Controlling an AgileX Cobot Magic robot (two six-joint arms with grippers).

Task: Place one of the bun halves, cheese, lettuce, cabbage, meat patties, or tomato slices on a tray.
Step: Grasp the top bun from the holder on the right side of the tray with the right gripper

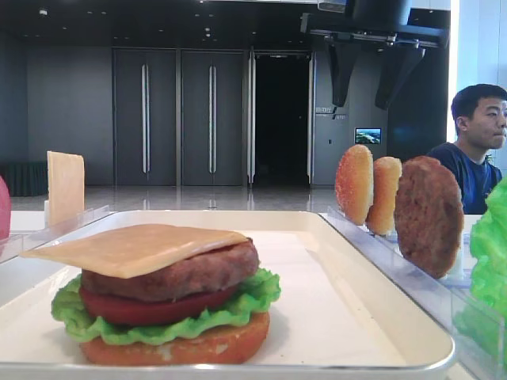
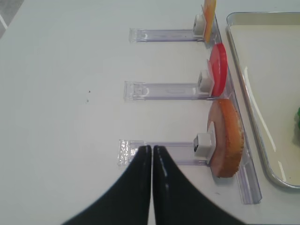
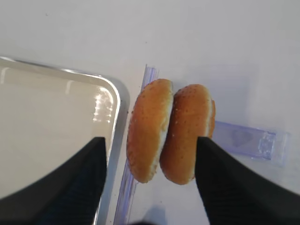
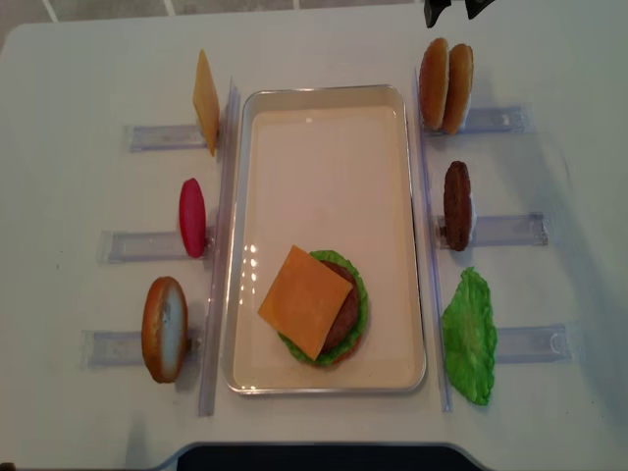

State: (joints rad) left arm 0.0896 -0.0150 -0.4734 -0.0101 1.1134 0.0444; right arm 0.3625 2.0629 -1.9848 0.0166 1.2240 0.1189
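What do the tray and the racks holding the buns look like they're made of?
The tray looks like cream plastic or enamelled metal: its glossy rim mirrors the lights. The racks look like clear acrylic: see-through, with bright edges. The buns look like fake food: an even, smooth sheen.

You see a white table (image 4: 78, 59) carrying a cream tray (image 4: 324, 95) at its centre, with clear plastic racks (image 4: 218, 245) lying on it left and right.
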